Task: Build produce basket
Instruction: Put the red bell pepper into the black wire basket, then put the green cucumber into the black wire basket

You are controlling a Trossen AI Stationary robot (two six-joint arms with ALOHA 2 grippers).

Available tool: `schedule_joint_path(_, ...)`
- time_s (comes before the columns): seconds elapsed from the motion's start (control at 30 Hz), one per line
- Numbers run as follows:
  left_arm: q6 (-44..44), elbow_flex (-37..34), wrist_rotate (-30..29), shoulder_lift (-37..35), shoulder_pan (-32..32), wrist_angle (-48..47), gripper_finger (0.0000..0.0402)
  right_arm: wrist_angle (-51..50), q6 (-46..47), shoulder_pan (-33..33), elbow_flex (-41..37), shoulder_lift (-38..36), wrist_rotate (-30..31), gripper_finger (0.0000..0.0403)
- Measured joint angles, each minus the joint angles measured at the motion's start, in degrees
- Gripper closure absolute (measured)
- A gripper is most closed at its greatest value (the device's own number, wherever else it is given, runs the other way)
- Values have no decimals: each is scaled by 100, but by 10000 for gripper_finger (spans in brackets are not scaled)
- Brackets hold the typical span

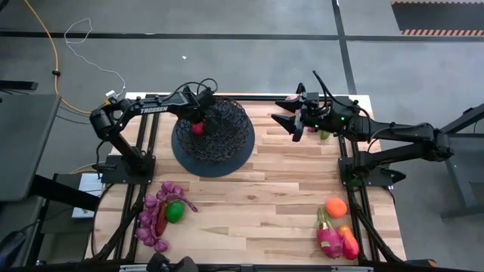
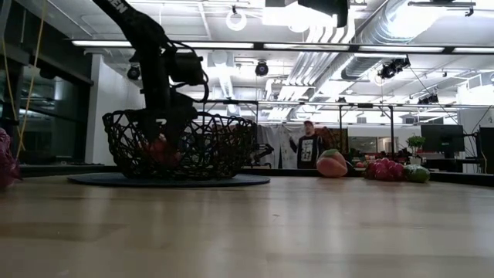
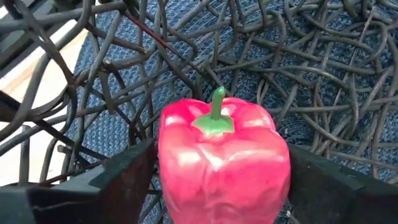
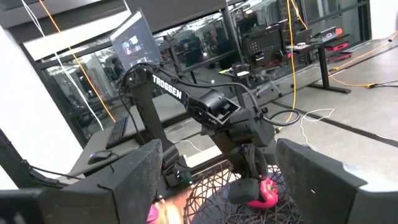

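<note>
White "TROSSEN" lettering on the left arm [image 4: 166, 87], nothing else legible.

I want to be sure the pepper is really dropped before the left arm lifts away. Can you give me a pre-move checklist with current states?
1. Red pepper inside the basket: ok.
2. Left gripper over the basket, not outside its rim: ok.
3. Left fingers clear of the pepper: cannot tell; they stand close on both sides.
4. Pepper resting on the basket floor: cannot tell.
5. Right gripper away from the basket, open and empty: ok.
6. Produce still to load: not ok; grapes, lime and orange remain on the table.
</note>
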Motion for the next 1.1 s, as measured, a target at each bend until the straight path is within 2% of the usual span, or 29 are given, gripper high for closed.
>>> schedule_joint_path(0.27,35,149,73,-199,134,-74,72,0,0,0,0,0,0,98)
schedule_joint_path(0.5,52,891,79,-589,260,-210,71,0,-2,0,0,0,0,98)
schedule_joint_path(0.6,45,1153,354,-913,272,-73,71,2,-2,0,0,0,0,98)
schedule_joint_path(0.73,-192,1126,1205,-1626,147,786,71,2,-2,0,0,0,0,98)
schedule_joint_path(0.8,-310,976,1450,-2067,-20,1400,71,1,-4,0,0,0,0,98)
schedule_joint_path(1.1,-497,-324,1386,-4107,-1368,4031,71,0,-46,0,0,0,0,98)
